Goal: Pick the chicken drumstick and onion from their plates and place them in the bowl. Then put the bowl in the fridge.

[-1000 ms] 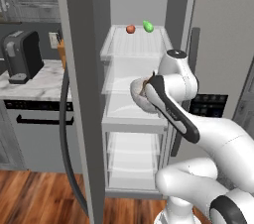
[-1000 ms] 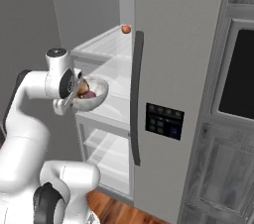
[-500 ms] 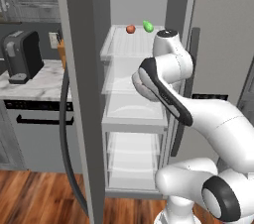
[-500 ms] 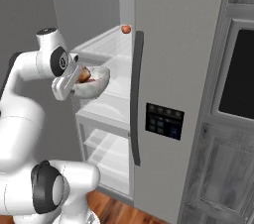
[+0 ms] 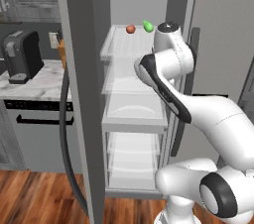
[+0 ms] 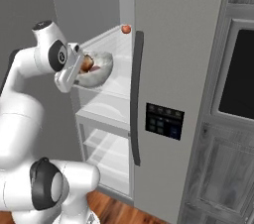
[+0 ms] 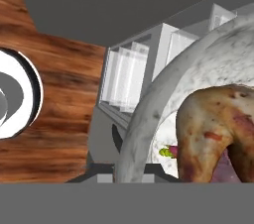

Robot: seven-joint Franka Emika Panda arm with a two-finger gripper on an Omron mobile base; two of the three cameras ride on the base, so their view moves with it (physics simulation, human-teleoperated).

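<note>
Speckled bowl point(image 6: 96, 68) clamped by gripper point(image 6: 74, 69) at fridge point(image 6: 183, 44) shelf; red fruit point(image 6: 126, 28) above.

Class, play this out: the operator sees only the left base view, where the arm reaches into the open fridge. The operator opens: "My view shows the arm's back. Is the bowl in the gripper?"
Observer: Yes. In the right base view the gripper is shut on the rim of the bowl, which it holds at the open fridge, above a white shelf.
Operator: Is the food inside it?
Observer: The hand view shows the chicken drumstick lying in the bowl, golden-brown and lumpy.
Operator: And the onion?
Observer: A strip of reddish-purple, the onion, peeks from under the drumstick in the hand view.
</note>
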